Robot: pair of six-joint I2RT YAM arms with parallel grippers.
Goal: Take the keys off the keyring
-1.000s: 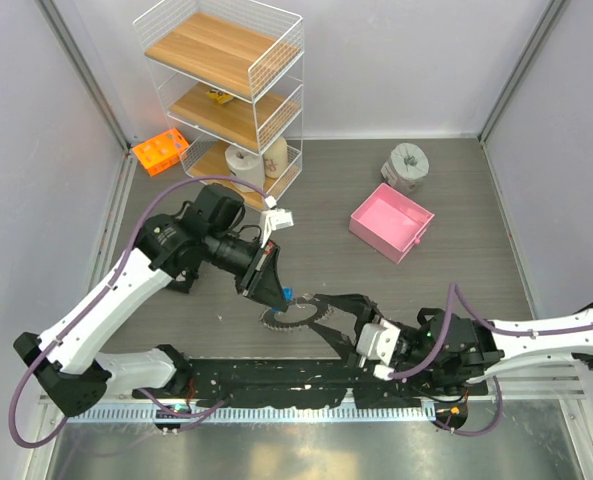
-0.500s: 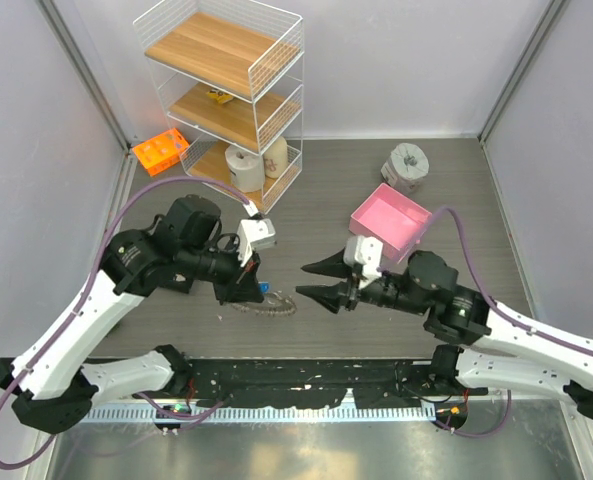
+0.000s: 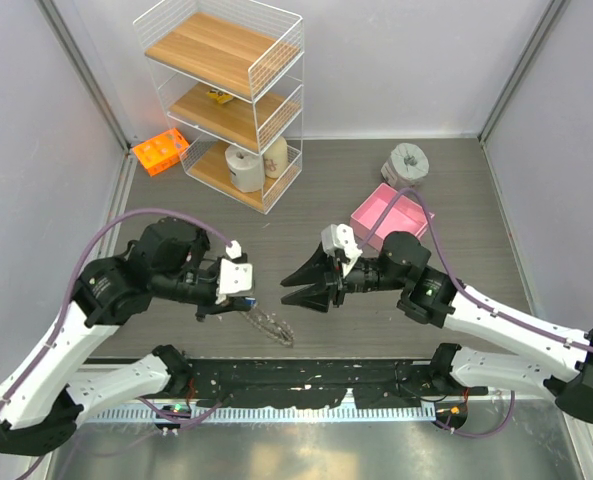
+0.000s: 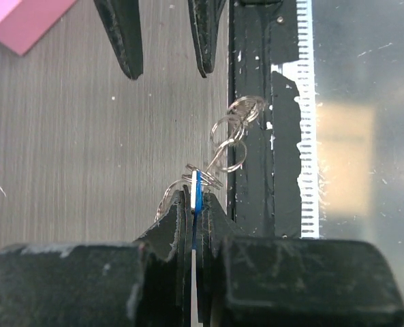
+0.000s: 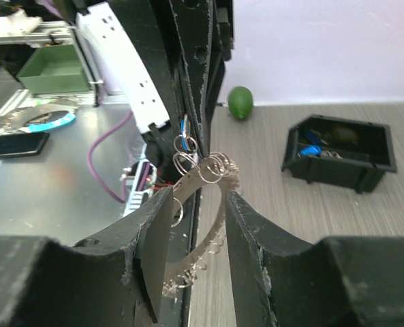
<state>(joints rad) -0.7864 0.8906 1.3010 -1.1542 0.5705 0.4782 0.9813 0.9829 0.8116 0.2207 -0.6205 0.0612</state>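
Top external view has the left end effector [image 3: 246, 298] left of centre in the lower half of the frame, its jaws pressed together on the blue-headed key [image 3: 252, 297]; the keyring [image 3: 274, 325] hangs from that key, slanting down and right toward the black rail [image 3: 306, 385] along the bottom edge; whether it touches the grey surface [image 3: 326, 190] cannot be told; the right end effector [image 3: 298, 284] sits just right of it at mid-frame, jaws part open with nothing between them, tips pointing left at the ring but apart from it; a pink box [image 3: 391, 215] lies behind it to the upper right.

Left wrist view shows the blue-headed key [image 4: 197, 194] edge-on between the black fingers [image 4: 181, 214]; a chain of small split rings [image 4: 230, 133] runs upward from it over the rail.

Right wrist view frames the keyring [image 5: 212, 211] in the gap between its own fingers [image 5: 154, 238], neither one touching it; small wire loops line the ring's lower end.
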